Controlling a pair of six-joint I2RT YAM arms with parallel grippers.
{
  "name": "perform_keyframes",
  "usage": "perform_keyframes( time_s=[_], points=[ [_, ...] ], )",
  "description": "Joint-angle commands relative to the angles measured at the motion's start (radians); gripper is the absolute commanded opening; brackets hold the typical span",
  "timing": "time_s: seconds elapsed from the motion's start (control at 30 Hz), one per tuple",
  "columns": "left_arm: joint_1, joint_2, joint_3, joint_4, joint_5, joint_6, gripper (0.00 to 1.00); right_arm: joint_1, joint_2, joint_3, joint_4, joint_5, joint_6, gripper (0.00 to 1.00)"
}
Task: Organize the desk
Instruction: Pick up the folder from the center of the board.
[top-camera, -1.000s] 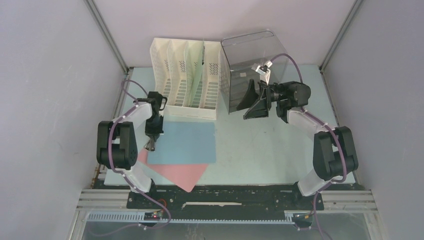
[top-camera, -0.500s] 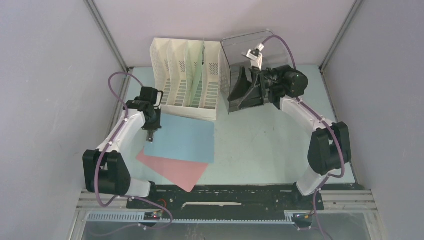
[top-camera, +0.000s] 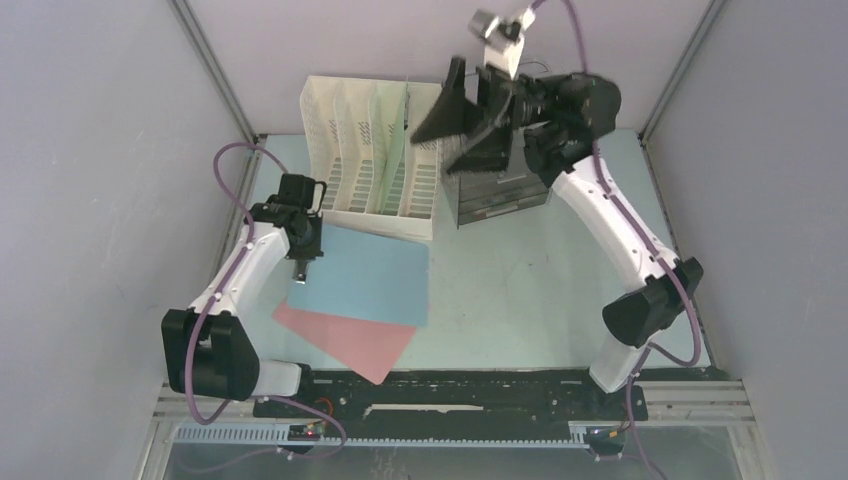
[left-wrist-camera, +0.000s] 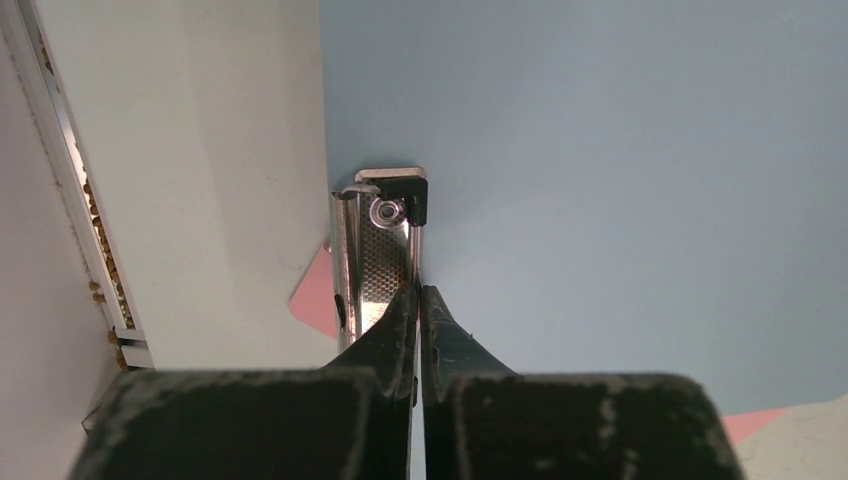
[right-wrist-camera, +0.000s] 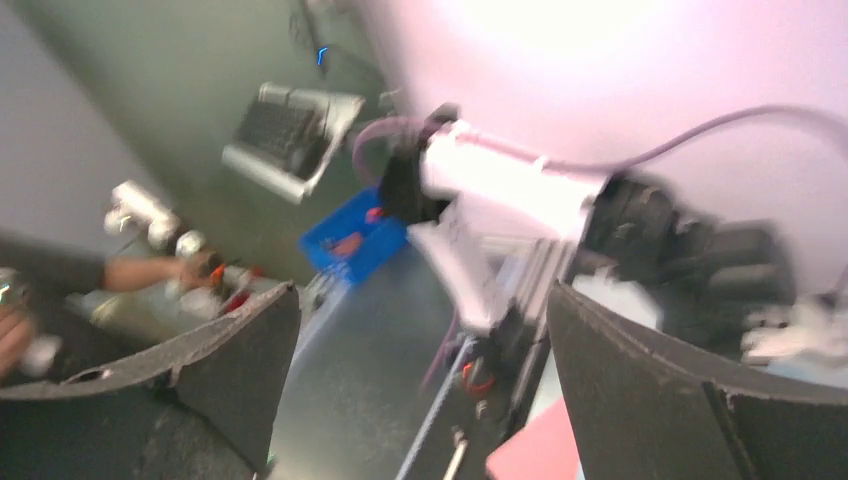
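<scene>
Has L gripper, fingers together, at clipboard's clip, long axis 12-to-6 on desk; R gripper, fingers apart, far off toward 1 o'clock.

Top: high at near edge, facing down at desk. Left wrist: close above blue clipboard, shared with top. Right wrist: blurred.

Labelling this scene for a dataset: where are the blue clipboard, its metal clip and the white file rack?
blue clipboard (top-camera: 370, 285), top view, middle of its board.
metal clip (left-wrist-camera: 378, 262), left wrist view, shiny perforated plate.
white file rack (top-camera: 375, 225), top view, near front wall.
</scene>
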Motion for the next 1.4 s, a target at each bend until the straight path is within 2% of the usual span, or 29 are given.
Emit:
perform_keyframes(
  time_s=[0.0,0.07,0.1,0.17,0.23,0.3,0.37,0.4,0.57,0.83,1.03,1.17,1.37],
  points=[
    [-0.008,-0.038,-0.015,0.044,-0.014,0.014,0.00,0.065,0.007,0.336,-1.257,0.426,-1.045,1.00],
    [-0.010,-0.045,-0.014,0.050,-0.011,0.014,0.00,0.133,0.018,0.393,-1.563,0.567,-1.401,1.00],
    [-0.009,-0.053,-0.015,0.051,-0.009,0.017,0.00,0.155,-0.001,0.335,-1.589,0.612,-1.528,1.00],
    [-0.009,-0.070,-0.022,0.063,-0.006,0.026,0.00,0.156,-0.067,0.141,-1.553,0.614,-1.638,1.00],
    [-0.009,-0.089,-0.030,0.074,-0.001,0.035,0.00,0.112,-0.111,-0.029,-1.553,0.446,-1.721,1.00],
    [-0.013,-0.111,-0.038,0.085,0.007,0.040,0.00,0.082,-0.121,-0.130,-1.622,0.316,-1.823,1.00],
    [-0.020,-0.135,-0.046,0.100,0.011,0.043,0.00,0.103,-0.130,-0.200,-1.744,0.378,-1.991,1.00],
    [-0.023,-0.144,-0.048,0.105,0.015,0.041,0.00,0.126,-0.146,-0.255,-1.748,0.447,-2.040,1.00],
    [-0.029,-0.135,-0.027,0.083,0.061,-0.002,0.00,0.293,-0.232,-0.585,-1.470,0.855,-2.021,0.99],
    [-0.031,-0.104,-0.021,0.033,0.091,-0.071,0.00,0.572,-0.173,-0.750,-1.041,1.374,-1.860,0.97],
    [-0.030,-0.086,-0.020,0.025,0.106,-0.092,0.00,0.810,-0.022,-0.804,-0.699,1.820,-1.891,0.99],
    [-0.031,-0.086,-0.024,0.024,0.119,-0.098,0.00,0.899,0.109,-0.803,-0.542,1.970,-1.970,1.00],
    [-0.030,-0.103,-0.036,0.020,0.127,-0.101,0.00,0.938,0.203,-0.803,-0.440,2.010,-2.035,1.00]
  ],
)
